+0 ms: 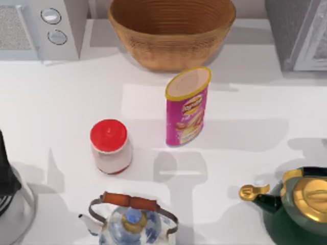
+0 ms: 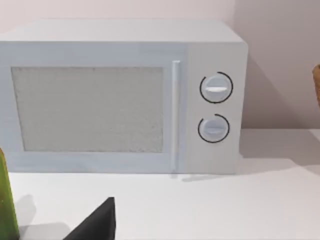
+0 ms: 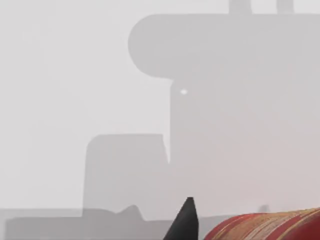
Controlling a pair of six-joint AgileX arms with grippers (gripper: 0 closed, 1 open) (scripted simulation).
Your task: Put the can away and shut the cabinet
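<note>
You are at the very start: the pink can [image 1: 187, 106] stands upright in the middle of the table [image 1: 61, 112], untouched, and you must reach for it first, though I cannot tell how either hand is set.

White table [image 1: 61, 102] carried: wicker basket [image 1: 171, 31] at back centre, microwave [image 1: 41, 28] back left, upright pink chip can [image 1: 187, 107] mid-table, red-lidded jar [image 1: 110, 146] left of it, blue-patterned teapot [image 1: 133, 220] front centre, green-gold kettle [image 1: 296, 206] front right.
</note>
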